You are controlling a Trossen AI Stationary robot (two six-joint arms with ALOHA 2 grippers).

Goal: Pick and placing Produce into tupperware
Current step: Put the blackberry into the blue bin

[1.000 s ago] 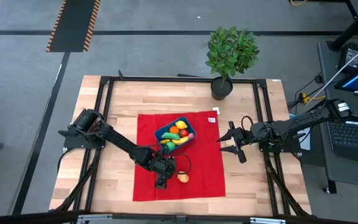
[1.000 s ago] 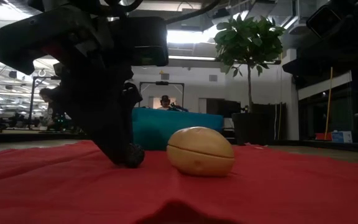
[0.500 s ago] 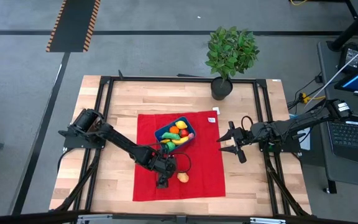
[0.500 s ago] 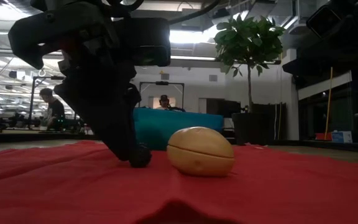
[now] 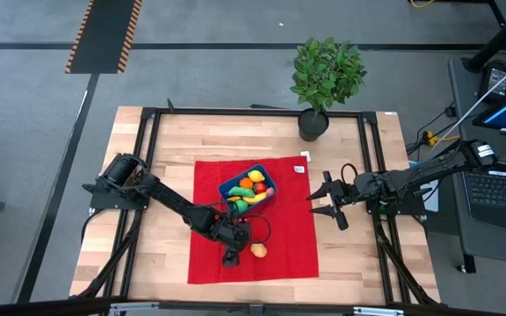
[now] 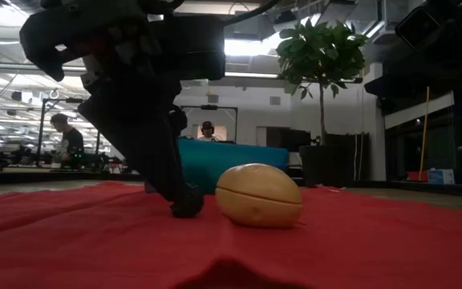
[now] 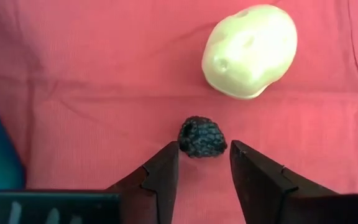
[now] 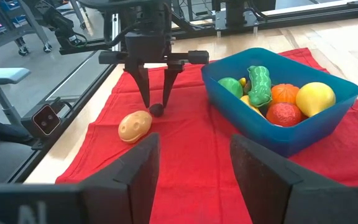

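Note:
A small dark berry (image 7: 202,137) lies on the red cloth (image 5: 288,250), beside a tan potato (image 7: 250,50). My left gripper (image 7: 204,152) is open and slants down over the cloth, with a fingertip on either side of the berry (image 8: 156,109). The blue tupperware (image 8: 278,146) stands on the cloth farther back. It holds several toy fruits and vegetables: green, yellow, orange and red. My right gripper (image 5: 321,204) hovers open near the cloth's right edge, with nothing between its fingers. My left gripper comes at the berry from above, slanting, one fingertip (image 7: 169,152) at each of its sides. One fingertip reaches the berry's edge (image 7: 182,142); whether it touches I cannot tell. The berry rests on the cloth.
A potted plant (image 5: 326,75) stands at the table's far edge. A small white tag (image 5: 300,168) lies at the cloth's far right corner. Bare wooden tabletop (image 5: 165,145) surrounds the cloth. People show in the room behind the table (image 6: 62,136).
My left gripper has tipped a little, and its fingertips have swung toward the potato. The dark berry at the fingertips has shifted along the cloth with them and now lies closer to the potato. The potato has stayed where it was.

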